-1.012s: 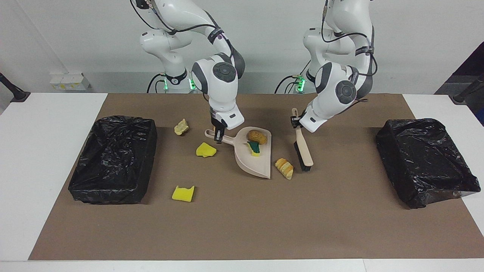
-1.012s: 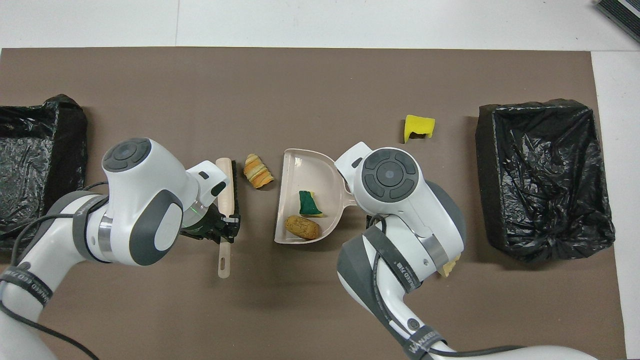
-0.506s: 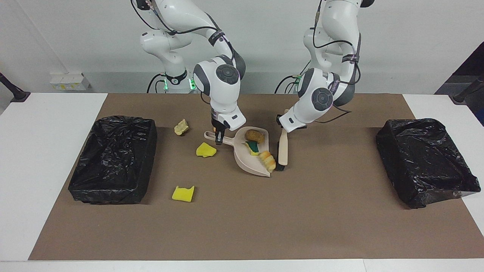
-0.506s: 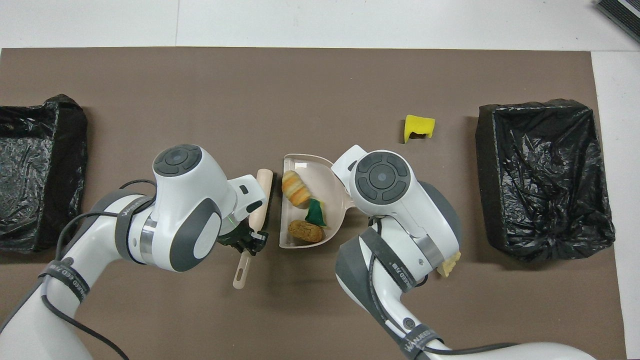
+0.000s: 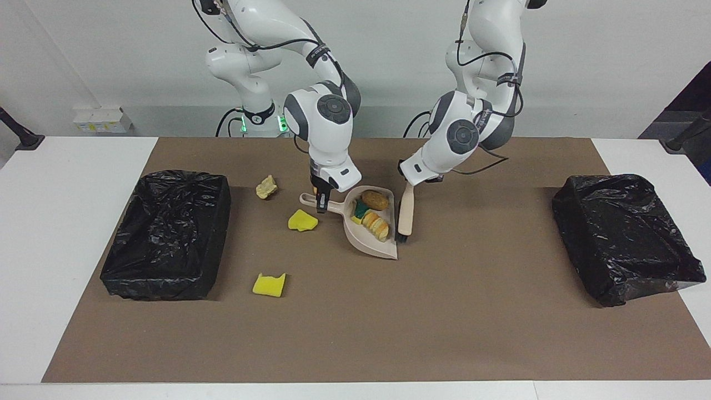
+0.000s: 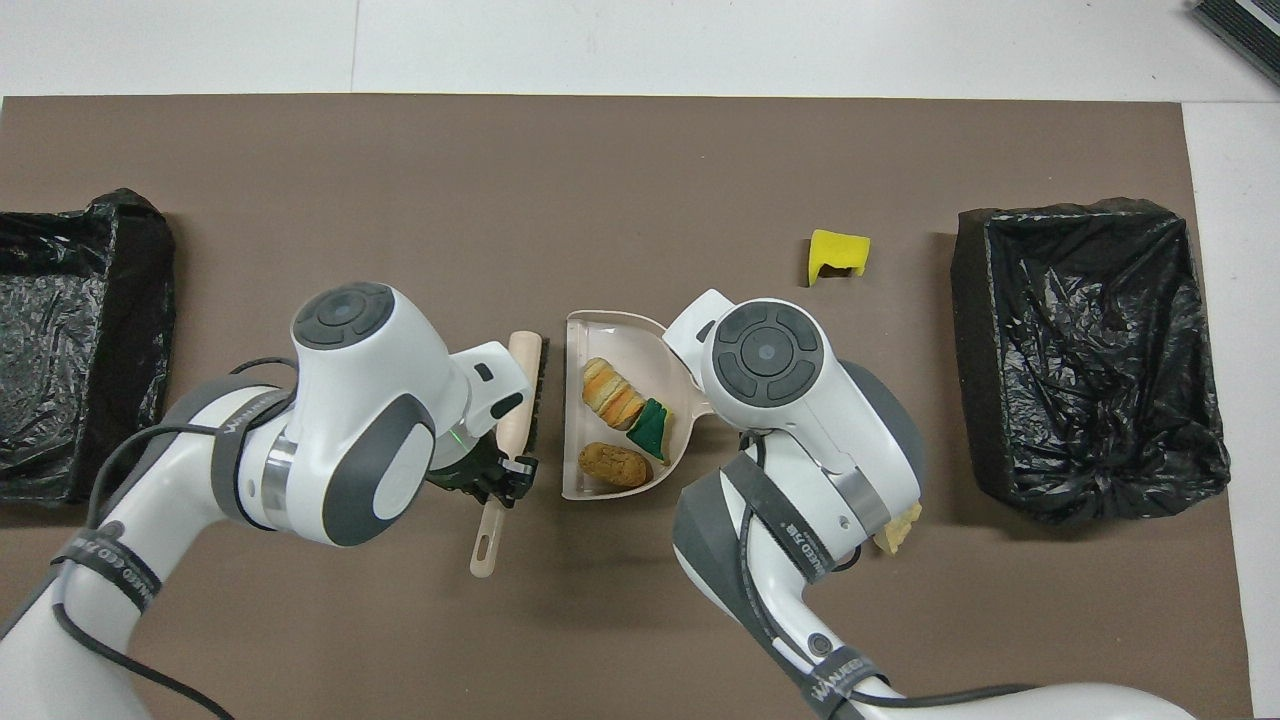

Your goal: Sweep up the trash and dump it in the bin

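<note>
You're pinching the brush [image 5: 406, 208] handle with the left gripper [image 6: 497, 478] and the dustpan [image 5: 383, 248] handle with the right gripper [image 5: 320, 203]. Three trash [image 5: 372, 216] pieces are lying in the pan; four scraps are waiting toward 9 o'clock of it in the facing view. Tilting the pan carelessly risks spilling them. The arm-band lettering isn't readable.
</note>
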Action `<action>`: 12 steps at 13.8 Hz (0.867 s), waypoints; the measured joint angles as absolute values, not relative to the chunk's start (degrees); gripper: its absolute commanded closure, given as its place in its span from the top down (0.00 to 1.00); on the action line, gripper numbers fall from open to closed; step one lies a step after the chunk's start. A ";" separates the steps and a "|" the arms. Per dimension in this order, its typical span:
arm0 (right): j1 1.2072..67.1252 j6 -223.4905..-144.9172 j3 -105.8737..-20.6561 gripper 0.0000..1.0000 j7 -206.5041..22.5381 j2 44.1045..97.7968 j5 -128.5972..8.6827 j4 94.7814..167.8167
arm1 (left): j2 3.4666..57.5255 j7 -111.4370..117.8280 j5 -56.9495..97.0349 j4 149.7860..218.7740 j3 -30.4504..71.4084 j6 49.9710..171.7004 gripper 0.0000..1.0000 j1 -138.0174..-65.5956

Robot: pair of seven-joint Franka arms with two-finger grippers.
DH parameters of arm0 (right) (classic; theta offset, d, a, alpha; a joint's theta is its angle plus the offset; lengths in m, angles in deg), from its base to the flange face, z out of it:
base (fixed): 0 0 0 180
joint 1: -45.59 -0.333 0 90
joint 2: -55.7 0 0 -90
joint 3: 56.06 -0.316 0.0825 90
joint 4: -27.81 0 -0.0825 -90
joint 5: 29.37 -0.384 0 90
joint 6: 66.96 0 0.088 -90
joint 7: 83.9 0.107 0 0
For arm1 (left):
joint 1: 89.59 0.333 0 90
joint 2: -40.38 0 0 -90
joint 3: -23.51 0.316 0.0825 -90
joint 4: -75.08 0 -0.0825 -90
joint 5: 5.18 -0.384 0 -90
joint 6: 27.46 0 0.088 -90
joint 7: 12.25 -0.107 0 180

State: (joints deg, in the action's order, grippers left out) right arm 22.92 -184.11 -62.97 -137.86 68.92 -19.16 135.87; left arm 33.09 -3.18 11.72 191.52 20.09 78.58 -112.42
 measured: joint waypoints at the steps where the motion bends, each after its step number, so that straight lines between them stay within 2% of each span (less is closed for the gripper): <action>1: 23.23 -184.25 -62.98 0.00 -138.87 68.92 -19.21 135.87 | 33.47 -0.80 10.68 191.14 20.27 78.58 0.00 -111.53; 6: 29.04 -186.80 -62.80 0.00 -151.47 68.61 -24.72 135.70 | 37.06 12.95 7.15 192.05 19.89 77.44 0.00 -111.07; 9: 30.80 -186.62 -62.81 0.00 -152.87 66.74 -25.37 135.69 | 39.70 14.83 7.16 196.67 18.99 77.46 0.00 -112.91; 12: 31.96 -185.91 -62.80 0.00 -152.87 64.70 -25.63 135.69 | 43.55 18.95 7.25 203.15 18.71 81.10 0.00 -118.88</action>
State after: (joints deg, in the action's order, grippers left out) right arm 31.96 -185.91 -62.80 -152.87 64.70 -25.63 135.69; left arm 43.55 18.95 7.25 203.15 18.71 81.10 -118.88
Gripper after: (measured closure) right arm 0.683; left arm 0.736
